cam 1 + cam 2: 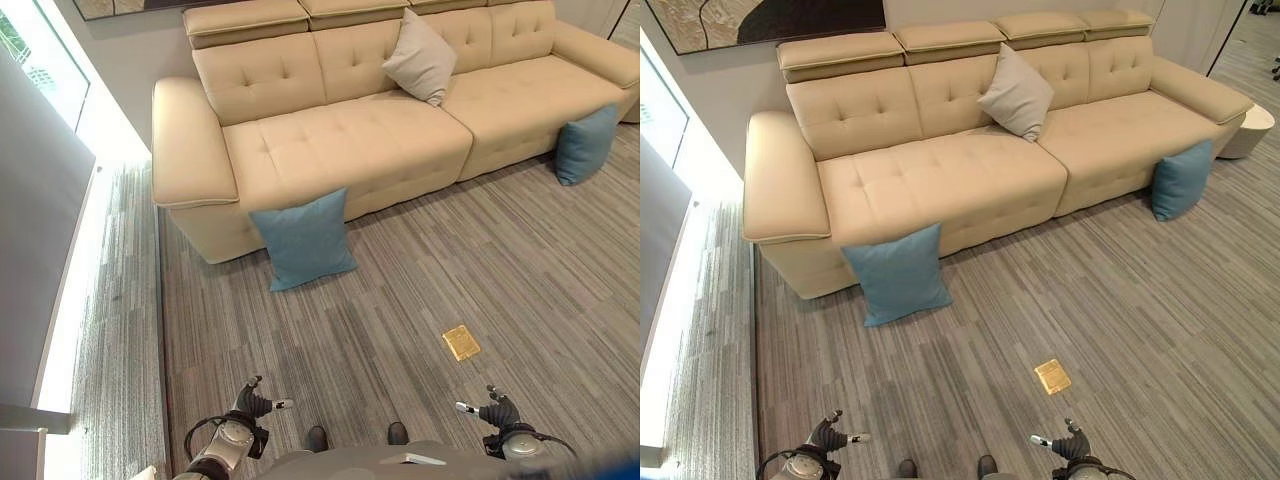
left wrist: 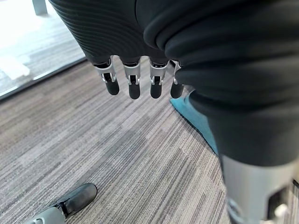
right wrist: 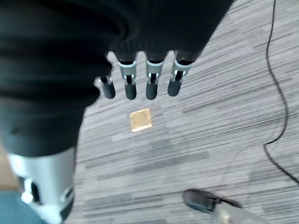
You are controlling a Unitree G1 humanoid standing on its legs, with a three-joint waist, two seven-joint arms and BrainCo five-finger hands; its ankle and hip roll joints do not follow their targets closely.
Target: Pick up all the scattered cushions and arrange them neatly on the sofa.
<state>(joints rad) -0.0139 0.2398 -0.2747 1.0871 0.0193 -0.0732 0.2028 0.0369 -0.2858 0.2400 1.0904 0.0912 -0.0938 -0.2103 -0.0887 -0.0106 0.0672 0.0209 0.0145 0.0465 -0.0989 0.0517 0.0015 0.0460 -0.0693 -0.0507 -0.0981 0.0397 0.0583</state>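
Note:
A beige sofa (image 1: 340, 150) stands across the back of the room. One grey cushion (image 1: 420, 58) leans upright against its backrest near the middle. A blue cushion (image 1: 303, 240) stands on the carpet, propped against the sofa's front at the left end. A second blue cushion (image 1: 585, 145) leans on the sofa's front at the right. My left hand (image 1: 252, 402) and right hand (image 1: 497, 410) hang low at the near edge, well short of the cushions. Both are open and hold nothing: straight fingers (image 2: 134, 86) show with the near blue cushion (image 2: 198, 119) beyond them, and the right fingers (image 3: 152, 86) hang over carpet.
A brass floor plate (image 1: 461, 342) is set in the grey striped carpet between me and the sofa. A glass wall (image 1: 40, 60) runs along the left. A round white side table (image 1: 1252, 130) stands past the sofa's right arm.

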